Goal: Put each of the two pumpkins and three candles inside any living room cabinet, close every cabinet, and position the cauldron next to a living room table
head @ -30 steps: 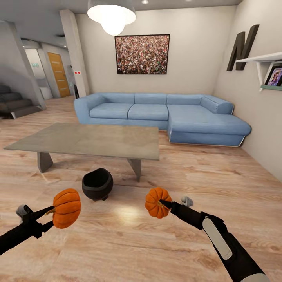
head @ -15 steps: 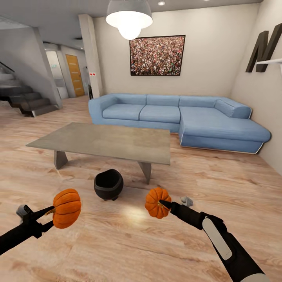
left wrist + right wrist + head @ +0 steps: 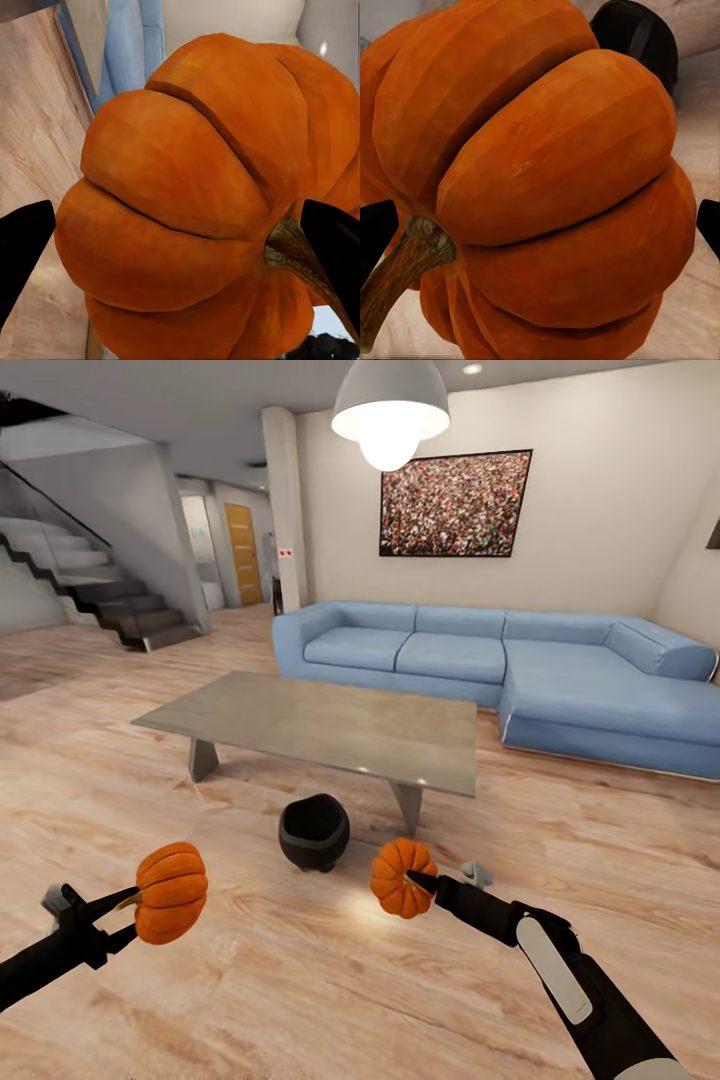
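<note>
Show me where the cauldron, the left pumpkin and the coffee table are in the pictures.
cauldron [image 3: 314,834]: head view, on its black outer wall.
left pumpkin [image 3: 171,892]: head view, on its ribbed orange side.
coffee table [image 3: 330,720]: head view, on the bare grey top.

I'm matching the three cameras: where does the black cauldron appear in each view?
Head view: the cauldron stands on the wood floor, just in front of the table.
Right wrist view: a black rounded shape behind the right pumpkin.
Left wrist view: a dark sliver beside the left pumpkin may be it; cannot tell.
Shared landmark: the wood floor.
</note>
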